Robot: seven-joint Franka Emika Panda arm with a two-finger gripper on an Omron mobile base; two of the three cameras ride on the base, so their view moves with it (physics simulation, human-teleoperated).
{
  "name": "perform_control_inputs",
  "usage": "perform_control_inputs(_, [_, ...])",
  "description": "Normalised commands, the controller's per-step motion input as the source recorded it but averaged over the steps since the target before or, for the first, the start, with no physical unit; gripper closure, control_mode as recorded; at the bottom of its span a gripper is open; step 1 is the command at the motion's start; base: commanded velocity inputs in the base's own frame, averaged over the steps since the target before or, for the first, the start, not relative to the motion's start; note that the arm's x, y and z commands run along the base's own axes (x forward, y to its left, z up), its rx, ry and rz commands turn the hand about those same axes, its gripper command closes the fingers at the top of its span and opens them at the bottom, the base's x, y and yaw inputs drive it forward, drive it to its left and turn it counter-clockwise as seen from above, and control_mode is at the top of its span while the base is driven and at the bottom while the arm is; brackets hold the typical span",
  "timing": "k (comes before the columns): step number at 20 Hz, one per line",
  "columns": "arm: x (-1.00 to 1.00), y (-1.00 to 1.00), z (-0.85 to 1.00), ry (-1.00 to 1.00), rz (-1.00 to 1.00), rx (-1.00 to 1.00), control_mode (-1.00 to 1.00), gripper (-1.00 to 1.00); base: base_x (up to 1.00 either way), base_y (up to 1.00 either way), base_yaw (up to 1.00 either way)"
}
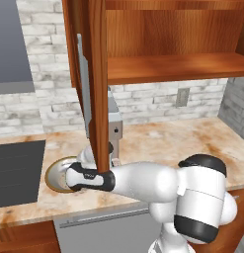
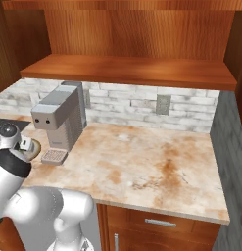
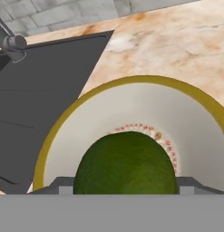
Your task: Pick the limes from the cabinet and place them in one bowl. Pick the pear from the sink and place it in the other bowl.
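Gripper point(image 3: 124, 192) clenched on lime point(image 3: 125, 164), hovering right over cream bowl point(image 3: 195, 131) on counter point(image 3: 177, 41), next to dark sink point(image 3: 41, 90).

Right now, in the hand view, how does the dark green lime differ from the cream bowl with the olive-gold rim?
The dark green round lime is far smaller than the shallow cream bowl with the olive-gold rim. The lime is one dull, finely textured green; the bowl is smooth, pale cream, with a ring of small reddish marks inside. The lime sits at the gripper, in front of the bowl on the counter. Both are round.
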Motion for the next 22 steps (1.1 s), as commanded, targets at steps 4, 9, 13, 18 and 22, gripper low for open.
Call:
perform_control_inputs(4, [0.02,0.15,0.0,0.0,0.0,0.0,-1.0,1.0,0.0,0.0,0.0])
perform_control_inputs(9, [0.07,0.07,0.0,0.0,0.0,-0.01,-1.0,1.0,0.0,0.0,0.0])
perform_control_inputs(13, [0.06,0.04,-0.02,0.0,0.0,-0.01,-1.0,1.0,0.0,0.0,0.0])
perform_control_inputs(18, [0.01,0.0,-0.26,0.0,0.0,0.0,-1.0,1.0,0.0,0.0,0.0])
perform_control_inputs(22, [0.0,0.0,-0.3,0.0,0.0,0.0,-1.0,1.0,0.0,0.0,0.0])
